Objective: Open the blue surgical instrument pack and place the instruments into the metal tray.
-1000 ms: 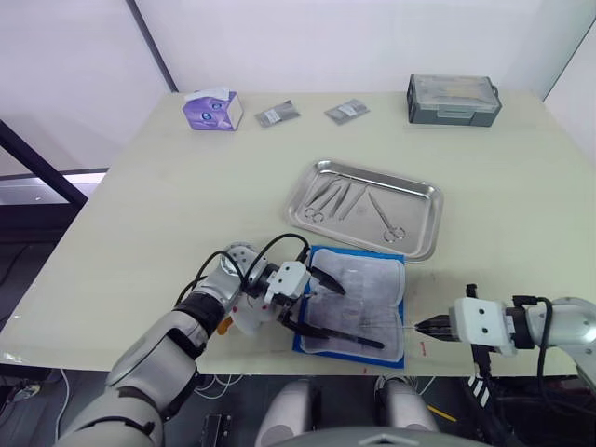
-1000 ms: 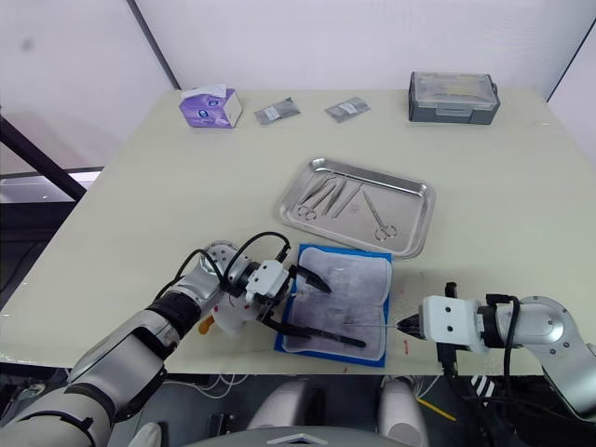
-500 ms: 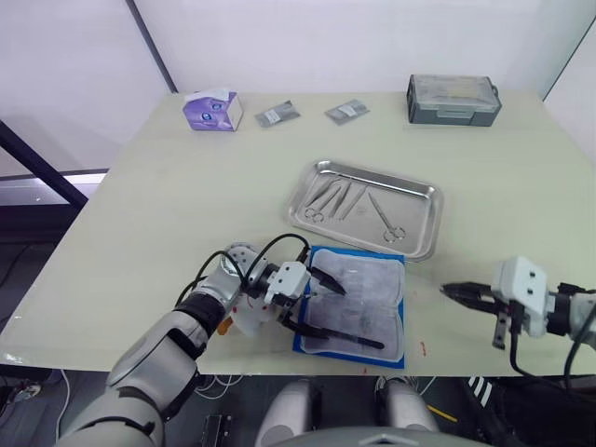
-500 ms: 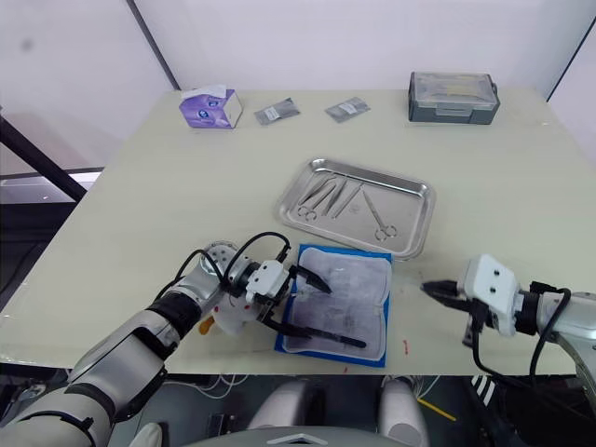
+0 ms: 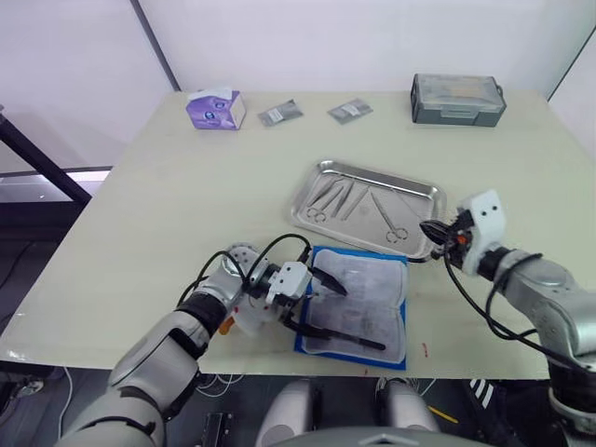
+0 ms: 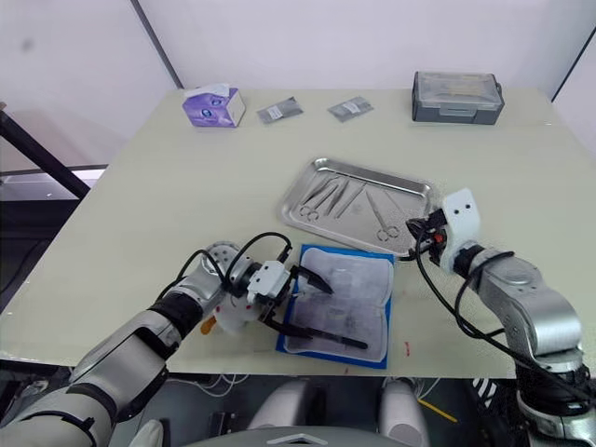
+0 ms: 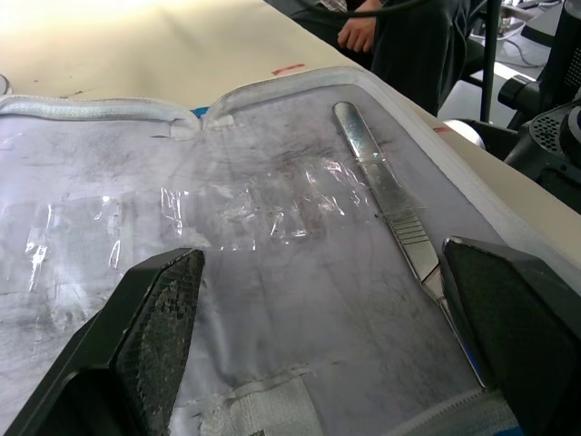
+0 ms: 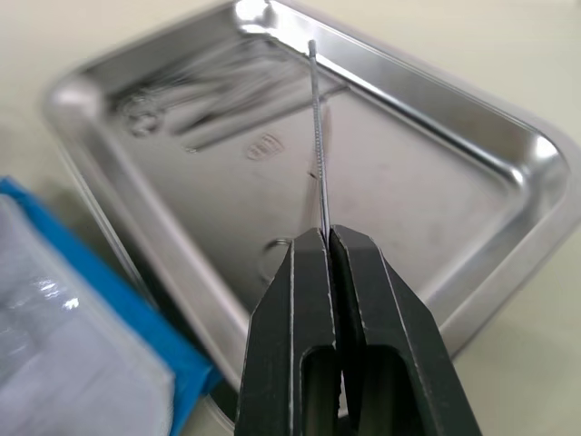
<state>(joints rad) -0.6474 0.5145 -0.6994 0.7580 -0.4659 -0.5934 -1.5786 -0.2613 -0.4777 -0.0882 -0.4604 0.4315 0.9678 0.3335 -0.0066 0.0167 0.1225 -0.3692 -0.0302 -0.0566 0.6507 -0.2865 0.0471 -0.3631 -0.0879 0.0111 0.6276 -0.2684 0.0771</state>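
Change: where it hung just right of the blue pack a second ago, right tool (image 8: 324,238) now overhangs metal tray (image 5: 421,192).
Right tool: clamped on thin probe (image 8: 317,127).
Left tool (image 7: 309,341): apart, pinning blue pack (image 5: 399,270).
Meaning: drop-off imminent.

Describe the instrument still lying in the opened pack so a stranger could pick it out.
Find the blue surgical instrument pack lying open at the table's near edge, below the metal tray. On its pale lining lies one slim silvery scalpel handle, alone, unlike the instruments clustered in the tray.

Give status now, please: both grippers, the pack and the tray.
Right gripper shut on thin probe, over metal tray. Left gripper open on opened blue pack; scalpel still inside. Nothing blocking.
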